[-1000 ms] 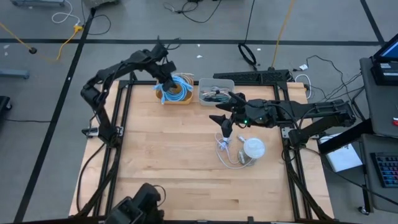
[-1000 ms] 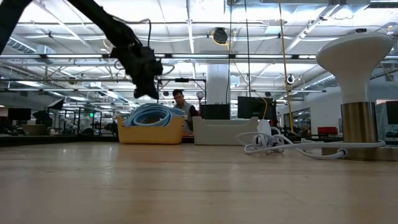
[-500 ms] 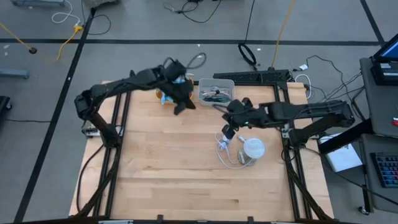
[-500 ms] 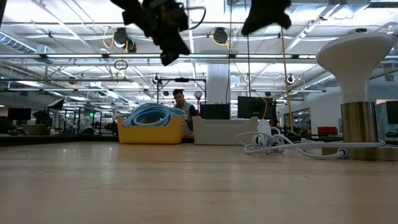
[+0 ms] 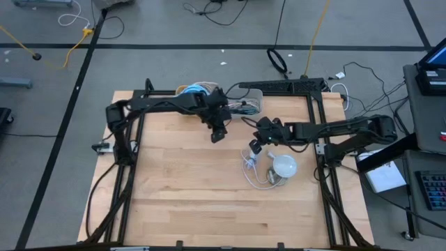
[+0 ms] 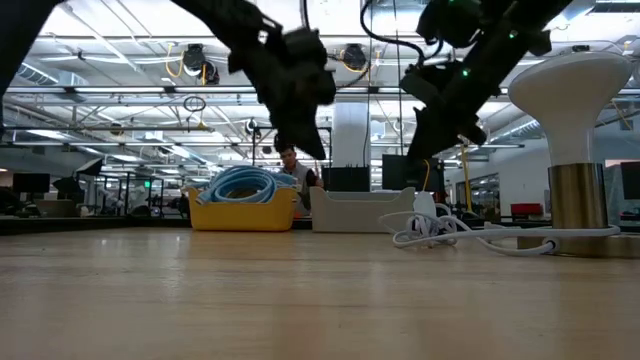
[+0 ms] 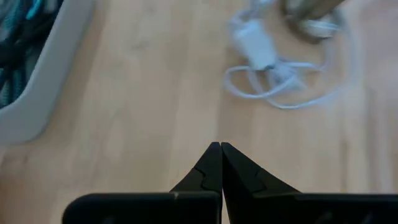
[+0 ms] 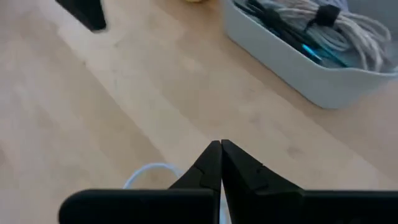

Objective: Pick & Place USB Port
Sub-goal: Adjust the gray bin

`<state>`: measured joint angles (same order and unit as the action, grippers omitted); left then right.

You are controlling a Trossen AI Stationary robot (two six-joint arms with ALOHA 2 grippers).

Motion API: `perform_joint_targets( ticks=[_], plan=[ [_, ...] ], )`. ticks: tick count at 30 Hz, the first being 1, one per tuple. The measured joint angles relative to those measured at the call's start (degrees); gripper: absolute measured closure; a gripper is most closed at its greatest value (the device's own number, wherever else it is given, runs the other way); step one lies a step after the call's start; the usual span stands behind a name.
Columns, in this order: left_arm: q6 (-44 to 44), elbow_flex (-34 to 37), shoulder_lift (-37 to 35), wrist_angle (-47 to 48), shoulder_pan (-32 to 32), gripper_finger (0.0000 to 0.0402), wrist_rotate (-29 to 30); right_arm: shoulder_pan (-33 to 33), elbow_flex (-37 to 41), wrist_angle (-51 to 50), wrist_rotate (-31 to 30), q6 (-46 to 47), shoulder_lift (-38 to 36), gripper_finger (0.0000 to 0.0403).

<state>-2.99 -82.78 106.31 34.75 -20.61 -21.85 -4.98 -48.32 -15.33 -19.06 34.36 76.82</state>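
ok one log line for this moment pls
left end effector: shut, empty, over table | right end effector: shut, empty, above white cable | gray bin: untouched

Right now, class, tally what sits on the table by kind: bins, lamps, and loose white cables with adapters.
Bins: 2, a yellow bin and a grey bin
Lamps: 1, a white lamp
Loose white cables: 1, cable with adapter
Total: 4

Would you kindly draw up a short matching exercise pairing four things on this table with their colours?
Things:
1. basket holding the blue cable coil
2. bin holding mixed cables
3. charger and cord lying on the wood
4. arms, e.g. the left gripper

Colours:
A. white
B. yellow
C. dark, nearly black
D. pale grey

Pairs: 1-B, 2-D, 3-A, 4-C
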Motion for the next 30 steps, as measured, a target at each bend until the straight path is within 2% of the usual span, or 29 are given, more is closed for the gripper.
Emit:
perform_joint_targets(
  ticks=[6,10,15,18,22,30],
  plan=[
    [1.48,0.00,5.47,-4.19,-2.44,0.0401,-1.01,-0.95,1.46,0.57,0.76,0.39,-0.64,0.0403],
    [2.68,0.00,6.01,-6.74,-2.49,0.0401,-3.25,-0.96,1.44,0.10,-4.58,-0.58,-0.66,0.0403],
    [3.81,0.00,5.83,-9.59,-2.61,0.0401,-1.76,-1.75,1.44,0.55,-9.34,-3.32,-0.66,0.0403],
    [4.58,0.00,5.70,-10.84,-2.92,0.0401,0.67,-2.39,1.44,0.65,-10.25,-4.72,-0.62,0.0403],
    [6.05,0.00,5.70,-12.41,-3.54,0.0401,1.89,-4.36,1.40,0.85,-10.25,-5.72,0.96,0.0403],
    [9.04,0.00,5.70,-12.28,-5.44,0.0401,2.36,-8.77,1.38,7.47,-4.62,-7.32,7.02,0.0403]
  ],
)
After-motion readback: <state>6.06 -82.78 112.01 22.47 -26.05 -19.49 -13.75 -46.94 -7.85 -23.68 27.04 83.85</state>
